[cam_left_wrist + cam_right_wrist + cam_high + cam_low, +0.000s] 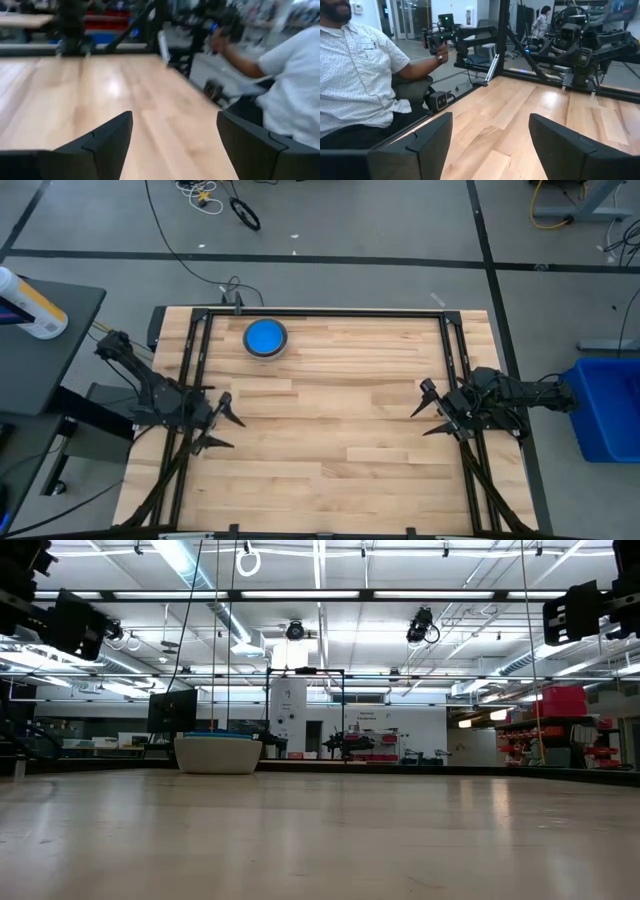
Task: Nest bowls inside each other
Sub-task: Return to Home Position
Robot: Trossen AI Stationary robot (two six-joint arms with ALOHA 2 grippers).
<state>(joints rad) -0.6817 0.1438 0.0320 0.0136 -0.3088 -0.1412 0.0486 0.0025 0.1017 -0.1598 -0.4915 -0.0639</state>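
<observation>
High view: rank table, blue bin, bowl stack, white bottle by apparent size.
1. table, by far the largest
2. blue bin, though the frame edge cuts it off
3. white bottle and bowl stack: they look close and the bottle is also cropped, so I'm not ranking these two.

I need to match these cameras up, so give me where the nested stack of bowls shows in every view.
High view: the bowl stack sits near the far edge of the wooden table, left of centre, blue on top.
Low view: the bowl stack is left of centre, far back, its grey side showing.
Left wrist view: not in it.
Right wrist view: not in it.
Shared landmark: the wooden table, in all four.
</observation>
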